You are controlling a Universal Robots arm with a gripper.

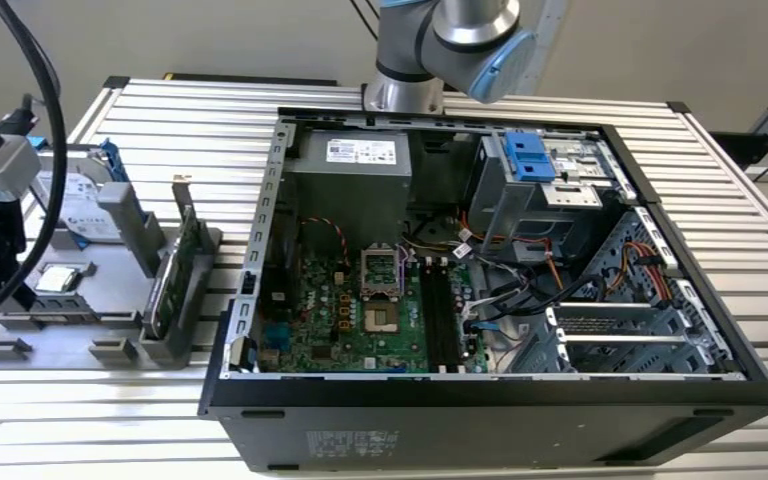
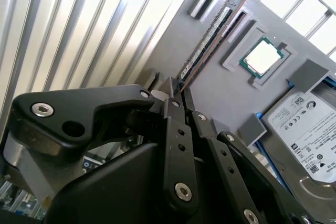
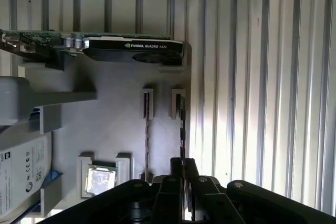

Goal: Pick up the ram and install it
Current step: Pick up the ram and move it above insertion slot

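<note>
A: Item: tool (image 2: 178, 88); state?
B: Clenched; fingers nearly together, pinching one end of the ram (image 2: 210, 40).
A: Location of ram?
B: On edge held above the grey holder (image 1: 91, 272); holder at the exterior view's lower left, on the slatted tabletop (image 1: 758, 300).

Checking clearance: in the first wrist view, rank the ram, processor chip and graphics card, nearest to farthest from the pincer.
1. Ram, upright, its end at the pincer.
2. Processor chip, lying flat to one side of the ram.
3. Graphics card, on edge beyond the ram's other end.
</note>
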